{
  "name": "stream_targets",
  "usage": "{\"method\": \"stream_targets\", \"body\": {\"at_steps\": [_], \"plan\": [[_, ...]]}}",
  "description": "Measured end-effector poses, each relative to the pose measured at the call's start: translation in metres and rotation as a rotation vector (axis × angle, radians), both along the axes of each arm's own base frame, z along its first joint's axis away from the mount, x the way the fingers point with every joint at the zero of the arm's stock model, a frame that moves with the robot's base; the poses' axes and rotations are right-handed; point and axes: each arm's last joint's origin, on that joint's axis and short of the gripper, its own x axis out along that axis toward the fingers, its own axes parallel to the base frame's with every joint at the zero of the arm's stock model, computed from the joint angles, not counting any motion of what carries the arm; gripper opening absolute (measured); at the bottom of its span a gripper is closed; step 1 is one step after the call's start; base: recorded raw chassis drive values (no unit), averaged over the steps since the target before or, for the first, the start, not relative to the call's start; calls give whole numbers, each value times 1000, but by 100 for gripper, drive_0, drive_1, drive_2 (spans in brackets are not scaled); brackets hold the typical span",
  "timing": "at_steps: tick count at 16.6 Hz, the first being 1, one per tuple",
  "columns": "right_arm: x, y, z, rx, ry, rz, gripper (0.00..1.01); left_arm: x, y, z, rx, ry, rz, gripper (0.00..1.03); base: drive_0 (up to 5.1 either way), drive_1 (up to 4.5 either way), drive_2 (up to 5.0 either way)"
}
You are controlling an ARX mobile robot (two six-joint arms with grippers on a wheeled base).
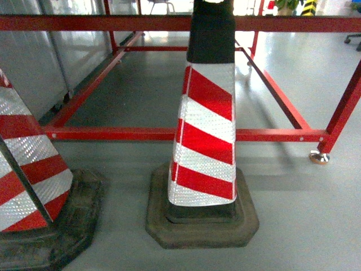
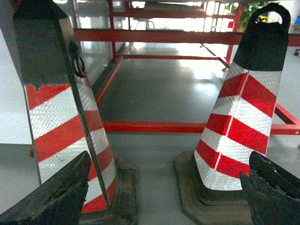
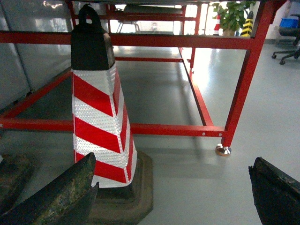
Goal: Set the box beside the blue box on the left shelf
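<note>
The box, the blue box and the left shelf are all out of view. My left gripper [image 2: 169, 164] is open low above the grey floor, nothing between its dark fingers [image 2: 58, 194]. It faces the gap between two red-and-white striped cones. My right gripper [image 3: 174, 164] is also open and holds nothing. One striped cone stands by its left finger [image 3: 61, 197]. Neither gripper shows in the head view.
A tall striped cone [image 1: 206, 130] on a dark rubber base stands straight ahead, a second cone [image 1: 28, 175] at the left. Behind them runs a red tubular frame [image 1: 141, 134] with a footed leg [image 3: 223, 150]. Grey panels [image 1: 34, 62] stand far left. Bare floor lies at the right.
</note>
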Motion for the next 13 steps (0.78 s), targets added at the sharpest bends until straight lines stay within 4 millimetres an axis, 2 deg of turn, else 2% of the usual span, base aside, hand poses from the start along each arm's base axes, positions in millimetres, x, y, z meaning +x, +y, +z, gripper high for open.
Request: {"method": "stream_targets", "body": {"at_steps": [13], "plan": [[0, 0, 0, -1, -2, 0, 98, 0, 0, 0, 0, -1, -1, 98, 0, 0, 0]]}}
